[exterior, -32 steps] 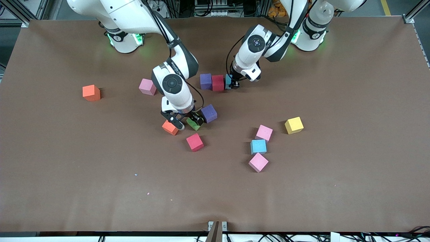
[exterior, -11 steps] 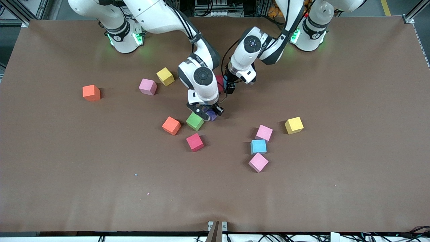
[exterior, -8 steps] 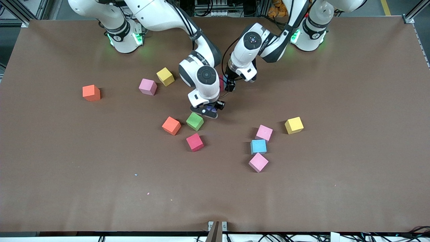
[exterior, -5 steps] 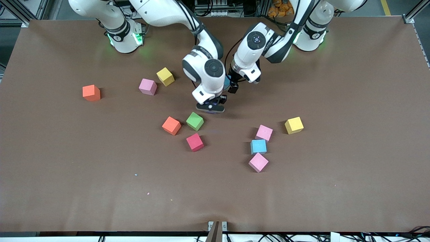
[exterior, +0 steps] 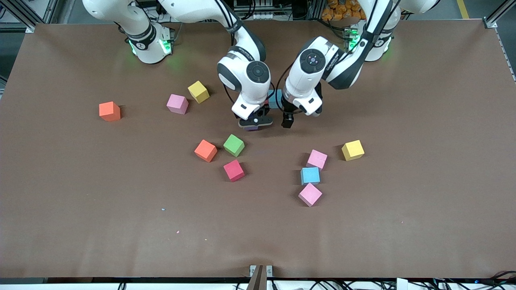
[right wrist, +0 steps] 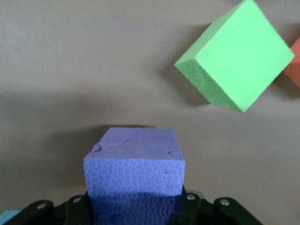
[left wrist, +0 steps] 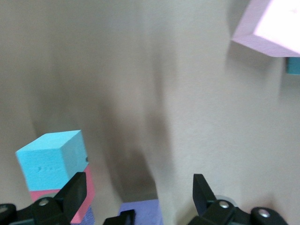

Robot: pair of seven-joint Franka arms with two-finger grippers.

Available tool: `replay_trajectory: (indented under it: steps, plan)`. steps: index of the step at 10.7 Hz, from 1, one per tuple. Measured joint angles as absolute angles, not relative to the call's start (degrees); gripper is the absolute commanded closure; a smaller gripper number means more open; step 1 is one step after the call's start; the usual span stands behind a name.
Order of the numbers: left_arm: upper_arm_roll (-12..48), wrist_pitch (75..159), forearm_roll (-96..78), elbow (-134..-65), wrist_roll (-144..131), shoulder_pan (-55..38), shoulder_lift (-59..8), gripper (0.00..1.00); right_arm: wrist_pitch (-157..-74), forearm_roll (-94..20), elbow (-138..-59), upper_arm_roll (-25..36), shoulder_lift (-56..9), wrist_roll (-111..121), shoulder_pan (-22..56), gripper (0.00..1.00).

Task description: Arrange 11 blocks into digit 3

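I have the right end effector [exterior: 254, 123] clamped on a purple block [right wrist: 134, 167], lifted over the worktop [exterior: 423, 201] near the green block [exterior: 234, 145], ready to join the row by the light blue block [left wrist: 51, 160]. My left end effector [exterior: 287, 121] hangs open beside it, empty.

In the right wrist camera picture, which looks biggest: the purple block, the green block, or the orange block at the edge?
1. Green block and purple block: about alike; the purple one sits closest to the camera, gripped in the right end effector, so no real ranking.
2. Orange block: smallest, but only a corner shows.
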State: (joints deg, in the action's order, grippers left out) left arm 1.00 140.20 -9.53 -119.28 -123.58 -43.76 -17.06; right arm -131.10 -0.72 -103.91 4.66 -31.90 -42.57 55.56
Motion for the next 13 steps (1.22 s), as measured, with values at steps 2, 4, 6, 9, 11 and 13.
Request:
replay_trajectory:
  steps: [2,4,6,9,11,13]
  plan:
    - [0.9,140.1,-6.2,-117.1,-121.0,-42.2,-19.6,0.0,-139.6,-0.7,-110.4,4.7,-29.5,-42.2,55.6,1.0]
    - [0.7,140.1,-5.6,-116.1,-112.0,-39.1,-20.5,0.0,-141.6,-0.7,-113.4,4.6,-28.0,-42.0,55.6,1.0]
    - [0.6,139.0,-5.6,-115.1,-99.1,-35.9,-20.5,0.0,-141.6,-0.7,-114.6,4.6,-27.0,-41.6,55.6,1.0]
    - [0.5,132.6,-5.5,-111.1,-79.8,-32.3,-20.5,0.0,-141.7,-0.7,-115.2,4.4,-26.6,-41.5,55.6,1.0]
    - [0.5,130.2,-5.5,-110.2,-68.7,-31.2,-20.5,0.0,-141.7,-0.7,-115.7,4.2,-26.6,-41.5,55.6,1.0]
    - [0.5,128.3,-5.5,-110.2,-57.9,-29.4,-20.5,0.0,-142.1,-0.7,-116.7,4.0,-26.6,-41.5,55.6,1.0]
